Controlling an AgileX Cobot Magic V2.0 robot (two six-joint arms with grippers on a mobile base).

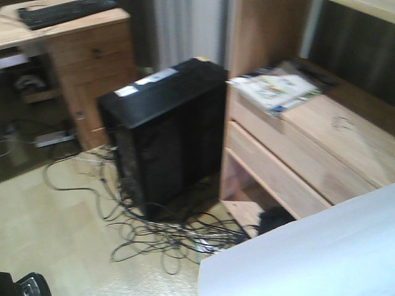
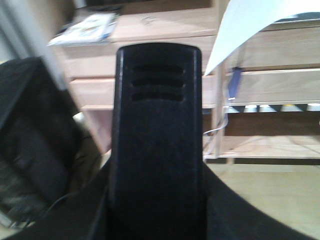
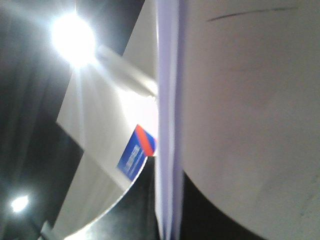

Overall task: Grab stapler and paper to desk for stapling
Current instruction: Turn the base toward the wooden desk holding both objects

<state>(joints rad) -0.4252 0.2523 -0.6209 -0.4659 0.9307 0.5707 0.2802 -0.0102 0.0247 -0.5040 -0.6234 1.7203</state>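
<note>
Office or home-office room. Centre: black computer tower [image 1: 163,129] on the floor in a tangle of cables [image 1: 154,237], pale curtain [image 1: 185,31] behind it. Upper left: desk [image 1: 92,21] with a keyboard [image 1: 65,12], drawers [image 1: 92,68] below, power strip [image 1: 52,137] on the floor. Right: light wood shelf unit [image 1: 308,148] carrying magazines [image 1: 278,89].

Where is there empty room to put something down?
The wooden cabinet top is bare to the right of the magazines. The floor is bare to the left of the cable tangle. It is crowded at the foot of the black computer tower, where the cables pile up.
</note>
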